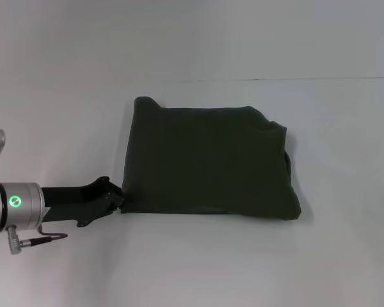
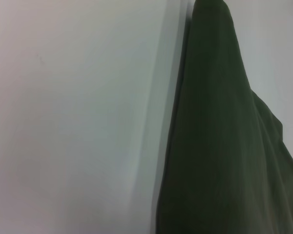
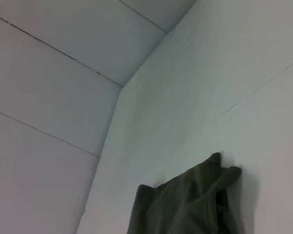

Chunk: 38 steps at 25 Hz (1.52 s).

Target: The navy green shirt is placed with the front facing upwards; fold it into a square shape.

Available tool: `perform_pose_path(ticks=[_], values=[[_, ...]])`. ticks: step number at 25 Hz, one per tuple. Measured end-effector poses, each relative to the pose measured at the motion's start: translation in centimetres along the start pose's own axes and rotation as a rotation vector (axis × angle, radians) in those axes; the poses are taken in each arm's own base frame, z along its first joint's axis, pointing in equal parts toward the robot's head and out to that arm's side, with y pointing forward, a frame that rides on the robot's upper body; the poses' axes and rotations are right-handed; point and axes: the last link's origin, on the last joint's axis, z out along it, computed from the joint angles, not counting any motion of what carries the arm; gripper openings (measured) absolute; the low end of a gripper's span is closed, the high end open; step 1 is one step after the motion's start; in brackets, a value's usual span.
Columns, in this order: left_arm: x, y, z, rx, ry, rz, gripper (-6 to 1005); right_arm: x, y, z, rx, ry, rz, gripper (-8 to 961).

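Surface: plain white desk (image 1: pixel 198 262) fills the head view, with a faint seam across the upper part of the frame; nothing else lies on it but the garment
Garment: the navy green shirt (image 1: pixel 208 160) lies flat at centre frame as a compact, roughly square bundle; no sleeves stick out, and neither the chest print nor the collar is visible
Edges: left and lower edges run fairly straight; the upper left corner carries a small raised tab; the right side is less tidy, with stacked layers stepping out at the upper right and a rounded bulge at the lower right
Progress: judged from this lie, the main folds are done and the square shape is largely reached; what looks left is at most squaring off the right-hand layers and clearing the arm
Left hand: the left hand (image 1: pixel 117 197) sits low at the lower left corner of the shirt, touching or just beside the hem; forearm stretched in nearly level from the left edge of the frame, green ring lit on the wrist
Left fingers: dark against dark cloth, so I cannot tell whether they are apart or pinched on the hem
Left wrist view: shows only shirt (image 2: pixel 224 146) and desk
Right arm: absent from the head view; its wrist camera looks down from well apart at one end of the shirt (image 3: pixel 185 204), own fingers unseen
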Motion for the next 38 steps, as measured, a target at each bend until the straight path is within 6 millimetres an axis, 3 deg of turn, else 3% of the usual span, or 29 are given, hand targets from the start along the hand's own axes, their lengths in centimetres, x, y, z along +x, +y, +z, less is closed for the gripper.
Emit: perform_pose_path(ticks=[3,19,28,33,38], values=[[-0.1,0.1,-0.1,-0.004,-0.009,0.005,15,0.0,0.0,0.0,-0.001,-0.001,0.001,760],[-1.9,-1.6,-3.4,-0.019,-0.040,-0.017,15,-0.2,0.1,0.6,-0.009,-0.003,0.009,760],[-1.9,-1.7,-4.5,-0.039,-0.088,0.046,105,-0.5,0.3,0.9,-0.007,-0.002,-0.002,760],[-1.4,-1.5,-7.0,-0.126,-0.046,0.143,155,-0.8,0.0,1.2,0.023,-0.008,-0.018,765],[-0.9,0.1,-9.1,-0.284,0.072,0.439,381,-0.7,-1.0,1.7,0.119,0.018,-0.128,770]])
